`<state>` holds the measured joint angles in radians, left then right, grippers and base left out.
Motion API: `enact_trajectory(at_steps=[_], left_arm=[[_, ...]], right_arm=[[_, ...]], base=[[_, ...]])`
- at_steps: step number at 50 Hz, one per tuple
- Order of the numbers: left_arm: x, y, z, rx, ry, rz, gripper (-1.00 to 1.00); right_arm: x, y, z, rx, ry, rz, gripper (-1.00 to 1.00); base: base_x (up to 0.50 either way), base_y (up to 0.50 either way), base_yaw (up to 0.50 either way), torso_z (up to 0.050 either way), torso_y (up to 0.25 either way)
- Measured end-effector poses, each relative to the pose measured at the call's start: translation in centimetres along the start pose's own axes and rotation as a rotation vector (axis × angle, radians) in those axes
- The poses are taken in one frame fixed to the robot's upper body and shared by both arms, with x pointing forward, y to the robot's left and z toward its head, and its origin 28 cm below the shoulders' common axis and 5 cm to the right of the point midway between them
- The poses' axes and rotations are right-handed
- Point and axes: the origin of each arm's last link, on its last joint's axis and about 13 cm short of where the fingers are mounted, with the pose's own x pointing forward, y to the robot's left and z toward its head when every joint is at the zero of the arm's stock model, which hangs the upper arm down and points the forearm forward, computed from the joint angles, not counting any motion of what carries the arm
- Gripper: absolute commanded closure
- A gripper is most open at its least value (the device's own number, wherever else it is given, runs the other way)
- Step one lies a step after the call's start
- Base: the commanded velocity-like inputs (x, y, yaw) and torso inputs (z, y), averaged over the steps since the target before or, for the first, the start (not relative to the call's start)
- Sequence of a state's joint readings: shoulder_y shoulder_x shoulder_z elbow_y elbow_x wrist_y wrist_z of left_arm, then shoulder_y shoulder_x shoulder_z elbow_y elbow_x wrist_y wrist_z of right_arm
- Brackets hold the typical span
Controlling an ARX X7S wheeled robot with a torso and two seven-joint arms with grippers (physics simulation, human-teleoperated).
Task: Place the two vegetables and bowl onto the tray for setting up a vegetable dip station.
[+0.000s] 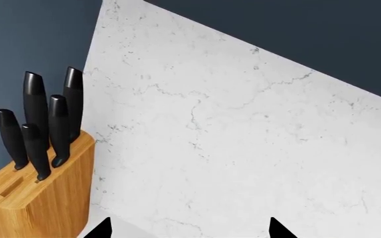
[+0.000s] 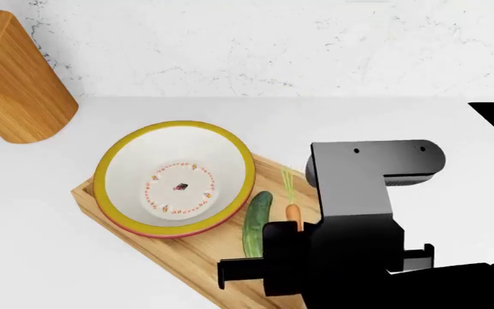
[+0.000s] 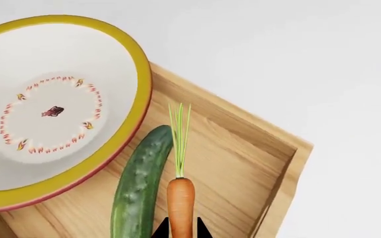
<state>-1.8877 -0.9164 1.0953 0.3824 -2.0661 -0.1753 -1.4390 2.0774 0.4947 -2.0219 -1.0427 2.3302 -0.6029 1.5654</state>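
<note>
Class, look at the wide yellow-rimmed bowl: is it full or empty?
Empty. The wide yellow-rimmed bowl shows only its bare white inside and red-orange ring pattern.

Boxy dark-grey arm (image 2: 363,193), black pointed fingertips (image 1: 280,229)

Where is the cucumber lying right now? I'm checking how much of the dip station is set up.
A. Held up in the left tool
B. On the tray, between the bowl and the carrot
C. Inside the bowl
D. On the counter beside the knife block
B: the cucumber lies on the wood of the tray, with the bowl on one side and the carrot on the other.
</note>
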Motion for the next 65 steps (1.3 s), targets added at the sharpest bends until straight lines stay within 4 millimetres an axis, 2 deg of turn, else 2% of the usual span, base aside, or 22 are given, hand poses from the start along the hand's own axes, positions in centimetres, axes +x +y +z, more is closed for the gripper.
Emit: enact_trajectory(at_steps=[19,20,40,56,65], left_arm=[[0.0,0.0,0.0,0.000,-0.001,-0.001,-1.00],[-0.1,0.0,0.0,0.000,-0.001,-0.001,-1.00],[0.0,0.0,0.0,0.001,0.000,-0.001,-1.00],[0.0,0.0,0.0,0.002,-0.002,0.000,-1.00],[-0.2,0.0,0.3,-0.002,-0.011,-0.003,-1.00]], right_arm=[[0.6,-0.1,-0.5,0.010,0.008,-0.013,1.00],[0.6,-0.2,-0.5,0.011,0.008,-0.013,-1.00],[0.4,-0.2,-0.2,0.010,-0.042,-0.004,-1.00],[-1.3,-0.5,2.3,-0.060,-0.223,-0.041,-1.00],[-1.6,-1.3,4.2,-0.116,-0.363,-0.092,-1.00]], base=[[0.00,0.00,0.00,0.000,0.000],[0.00,0.00,0.00,0.000,0.000],[0.00,0.00,0.00,0.000,0.000],[0.00,0.00,0.00,0.000,0.000],[0.00,0.00,0.00,0.000,0.000]])
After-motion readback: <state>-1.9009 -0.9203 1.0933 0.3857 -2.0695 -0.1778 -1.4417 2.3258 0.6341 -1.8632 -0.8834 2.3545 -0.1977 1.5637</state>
